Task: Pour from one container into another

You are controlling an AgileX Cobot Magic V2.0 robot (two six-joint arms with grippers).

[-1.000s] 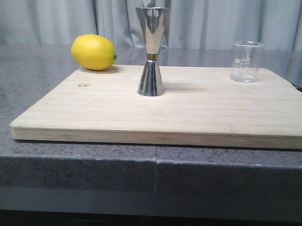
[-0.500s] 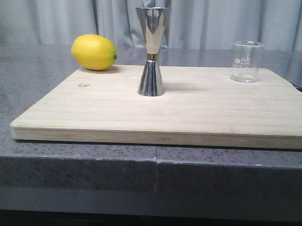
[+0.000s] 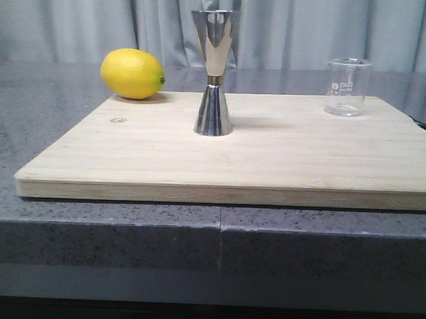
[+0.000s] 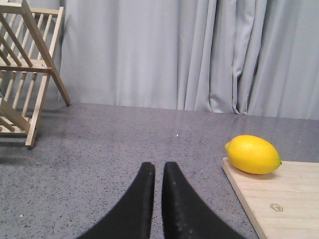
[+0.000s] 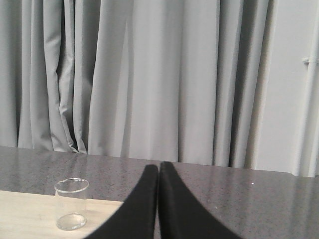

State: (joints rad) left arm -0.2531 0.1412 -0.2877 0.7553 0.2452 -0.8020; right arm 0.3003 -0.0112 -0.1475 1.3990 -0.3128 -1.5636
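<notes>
Item 1: slatted pale wooden drying rack (image 4: 25, 74), seen only from the left wrist, standing on the dark grey speckled stone surface (image 3: 54, 91).

Item 2: left hand (image 4: 157, 172), black curved fingers nearly together with a thin gap between the tips, holding nothing, over the bare surface at about 9 o'clock from the board.

Item 3: rectangular pale wooden board (image 3: 269, 161), lying flat on the surface.

Item 4: yellow oval lemon (image 3: 132, 73), resting at the board's 11 o'clock corner.

Item 5: tall shiny steel hourglass-shaped double jigger (image 3: 214, 72), upright near the board's centre, toward 12 o'clock.

Item 6: small clear glass beaker (image 3: 348, 86) with faint printed marks, upright at the board's 1 o'clock corner, well apart from the jigger; contents cannot be told.

Item 7: right hand (image 5: 158, 167), black fingers pressed together, empty, near the beaker.

Backdrop: grey pleated curtain (image 3: 99, 22).
</notes>
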